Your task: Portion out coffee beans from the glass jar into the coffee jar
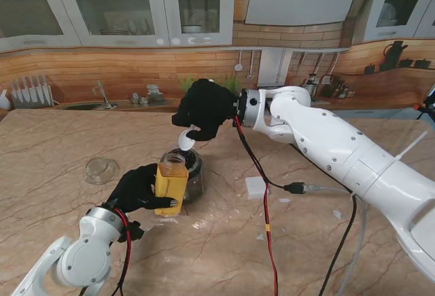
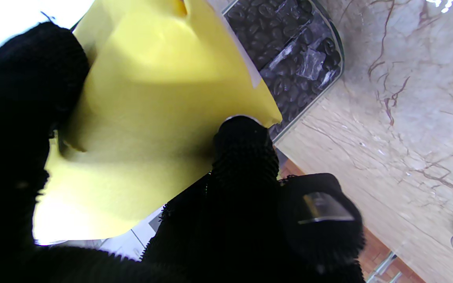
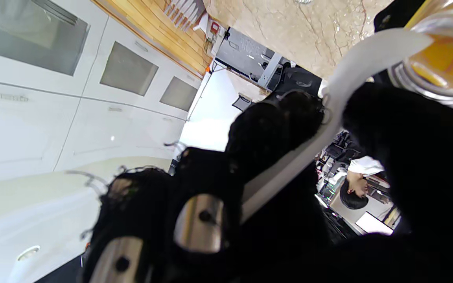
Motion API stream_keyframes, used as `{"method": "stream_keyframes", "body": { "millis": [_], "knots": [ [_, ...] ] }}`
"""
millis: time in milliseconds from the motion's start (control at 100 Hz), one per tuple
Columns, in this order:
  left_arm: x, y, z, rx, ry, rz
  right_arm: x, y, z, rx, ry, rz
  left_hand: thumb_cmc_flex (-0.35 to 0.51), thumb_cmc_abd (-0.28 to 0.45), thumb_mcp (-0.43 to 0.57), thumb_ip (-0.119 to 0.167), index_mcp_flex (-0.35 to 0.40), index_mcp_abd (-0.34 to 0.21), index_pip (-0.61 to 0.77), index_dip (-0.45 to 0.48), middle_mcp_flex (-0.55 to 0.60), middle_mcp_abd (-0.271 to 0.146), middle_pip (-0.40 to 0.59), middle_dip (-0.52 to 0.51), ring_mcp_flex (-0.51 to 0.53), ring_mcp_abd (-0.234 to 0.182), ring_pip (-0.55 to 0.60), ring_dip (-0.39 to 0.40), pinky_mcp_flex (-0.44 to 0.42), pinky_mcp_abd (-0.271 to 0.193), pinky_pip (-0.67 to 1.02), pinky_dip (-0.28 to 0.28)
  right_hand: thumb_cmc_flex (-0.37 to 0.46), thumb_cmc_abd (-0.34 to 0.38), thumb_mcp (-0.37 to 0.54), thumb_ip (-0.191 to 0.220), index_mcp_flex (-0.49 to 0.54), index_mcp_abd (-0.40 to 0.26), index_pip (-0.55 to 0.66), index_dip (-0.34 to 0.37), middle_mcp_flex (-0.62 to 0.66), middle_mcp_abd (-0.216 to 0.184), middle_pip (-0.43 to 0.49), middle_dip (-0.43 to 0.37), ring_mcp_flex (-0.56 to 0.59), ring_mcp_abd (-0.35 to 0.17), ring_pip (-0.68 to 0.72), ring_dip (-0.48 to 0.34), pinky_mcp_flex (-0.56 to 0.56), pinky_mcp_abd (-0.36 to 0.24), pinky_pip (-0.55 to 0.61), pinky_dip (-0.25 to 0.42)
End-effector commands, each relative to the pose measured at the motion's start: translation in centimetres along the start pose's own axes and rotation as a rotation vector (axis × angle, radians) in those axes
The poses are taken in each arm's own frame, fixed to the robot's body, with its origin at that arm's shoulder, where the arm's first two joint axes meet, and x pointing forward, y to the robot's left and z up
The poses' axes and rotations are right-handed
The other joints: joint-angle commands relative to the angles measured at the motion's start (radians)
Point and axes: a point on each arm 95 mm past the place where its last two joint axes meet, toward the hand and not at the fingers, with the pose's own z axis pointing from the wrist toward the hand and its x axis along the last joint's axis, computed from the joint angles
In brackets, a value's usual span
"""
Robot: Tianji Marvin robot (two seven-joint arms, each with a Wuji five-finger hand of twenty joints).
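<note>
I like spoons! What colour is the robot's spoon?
White spoon, clearest in the stand view.

1. I see a marble-patterned counter [image 1: 81, 143], beige with darker veins, filling my stand view.
2. Behind it hangs a printed kitchen backdrop [image 1: 102, 64] with wood-toned paneling.
3. White cabinets [image 1: 115, 10] with glass doors run along the top of the backdrop; the same cabinets [image 3: 34, 98] show in my right wrist view.
4. A knife rack [image 1: 32, 90] and a faucet [image 1: 102, 94] are pictured at the left.
5. Bottles [image 1: 336, 88] and a dark kettle [image 1: 394, 54] are pictured at the right.
6. Lighting is even and bright.
</note>
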Motion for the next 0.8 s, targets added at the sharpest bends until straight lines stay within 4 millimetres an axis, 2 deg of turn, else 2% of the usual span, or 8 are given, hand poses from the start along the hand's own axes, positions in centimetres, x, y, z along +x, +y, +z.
{"method": "stream_keyframes", "body": {
  "millis": [0,320,790],
  "knots": [
    [-0.5,0.1,-0.3,0.009,-0.013,-0.001,0.2,-0.6,-0.5,0.021,-0.011,0.003,0.183,0.148,0.444,0.207,0.112,-0.236,0.216,0.066,0.127,-0.096,0.14,0.05,-0.008,0.041,0.004,0.002,0.015,-0.044,0.127,0.016,0.093,-0.029,0.054,0.051,-0.003,0.002,0.078,0.02,0.047,0.056,0.057,-0.001,0.001,-0.039,0.084,0.024,0.036,-0.268,0.254,0.006],
    [-0.6,-0.4,-0.8,0.037,0.011,0.003,0.3,-3.8,-0.6,0.134,-0.061,0.042,0.183,0.149,0.444,0.206,0.111,-0.238,0.217,0.068,0.126,-0.098,0.14,0.051,-0.008,0.04,0.001,0.001,0.014,-0.043,0.126,0.016,0.085,-0.026,0.058,0.047,0.002,0.001,0.071,0.027,0.051,0.053,0.053,0.002,0.001,-0.045,0.088,0.03,0.037,-0.273,0.257,0.009],
    [-0.9,-0.7,-1.5,0.051,0.027,0.0,-0.7,-7.0,1.6,0.195,-0.105,0.083,0.184,0.148,0.445,0.207,0.113,-0.237,0.217,0.067,0.128,-0.097,0.141,0.05,-0.008,0.04,0.004,0.003,0.015,-0.043,0.126,0.015,0.086,-0.023,0.068,0.036,-0.001,0.008,0.068,0.033,0.051,0.054,0.052,0.005,0.002,-0.048,0.087,0.032,0.038,-0.278,0.256,0.011]
  ]
}}
